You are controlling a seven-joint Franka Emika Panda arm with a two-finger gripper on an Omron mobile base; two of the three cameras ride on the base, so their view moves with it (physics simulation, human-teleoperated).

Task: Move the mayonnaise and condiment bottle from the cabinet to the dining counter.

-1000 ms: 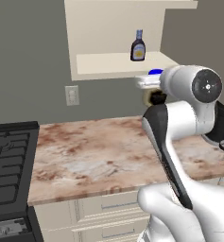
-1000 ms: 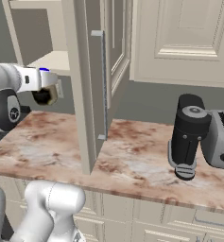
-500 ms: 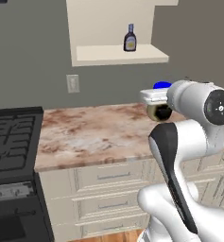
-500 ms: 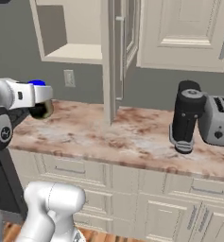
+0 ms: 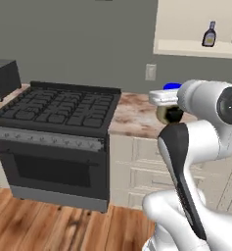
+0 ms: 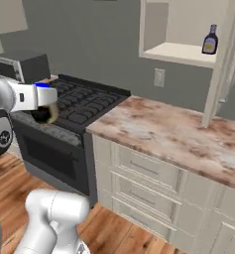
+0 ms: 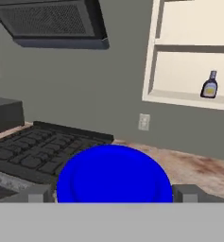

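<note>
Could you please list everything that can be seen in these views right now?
Condiment bottle: one, dark brown, upright on the cabinet shelf.
Mayonnaise: one, blue lid, between the fingertips.
Cabinet: one, cream, open, on the wall.
Stove: one, black, left of the counter.
Counter: one, brown-and-cream marbled, over cream drawers.
Wall outlet: one, pale, above the counter.
Range hood: one, dark, above the stove.
Gripper: one, white, closed on the mayonnaise.

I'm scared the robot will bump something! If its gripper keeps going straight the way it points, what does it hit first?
Probably the grey wall behind the stove. The gripper is shut on the blue-lidded mayonnaise and seems to point over the stove's back edge, though depth is hard to judge.
</note>
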